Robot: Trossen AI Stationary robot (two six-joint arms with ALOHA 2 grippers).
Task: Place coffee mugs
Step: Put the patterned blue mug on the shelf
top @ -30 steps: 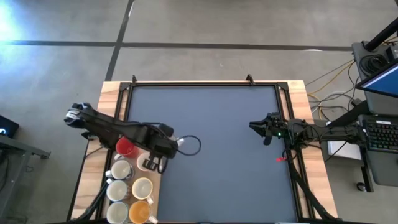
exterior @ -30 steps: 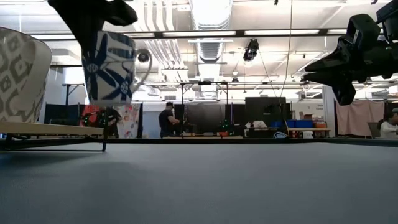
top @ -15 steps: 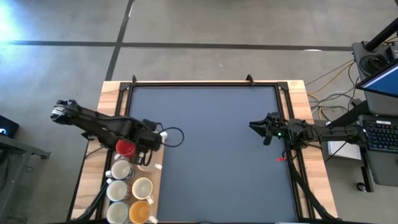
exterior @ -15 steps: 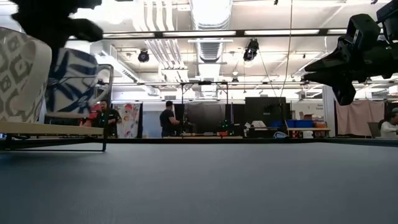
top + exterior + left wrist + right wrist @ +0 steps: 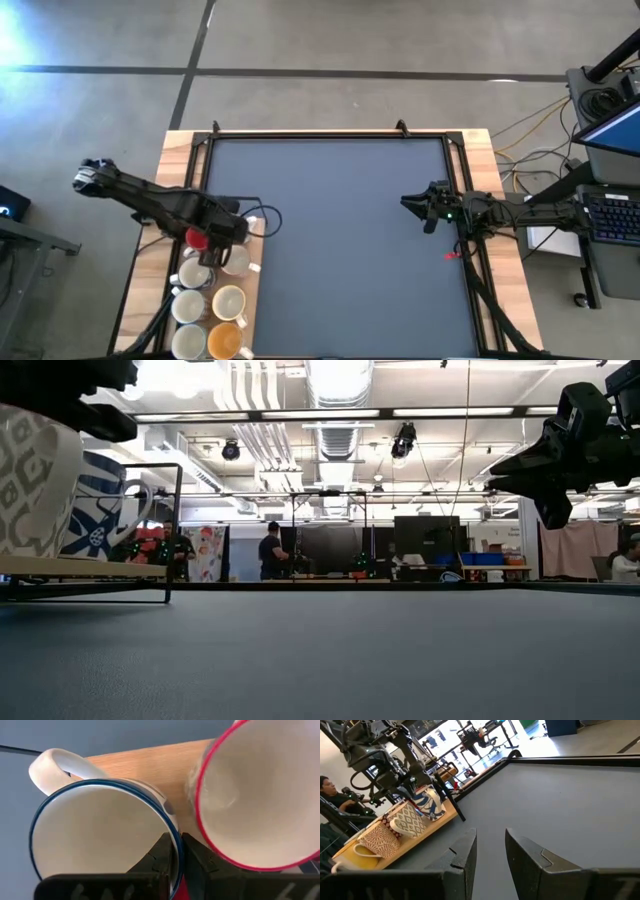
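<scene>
At the bench's (image 5: 330, 300) wooden left edge, the left gripper (image 5: 177, 851) has its fingers clamped on the rim of a blue-patterned mug (image 5: 102, 827), lowering it just beside the red mug (image 5: 260, 795) among the waiting coffee mugs (image 5: 205, 300). A clean placement likely needs a level descent clear of that neighbour. The right gripper (image 5: 490, 851) waits near the right edge, fingers apart.
</scene>
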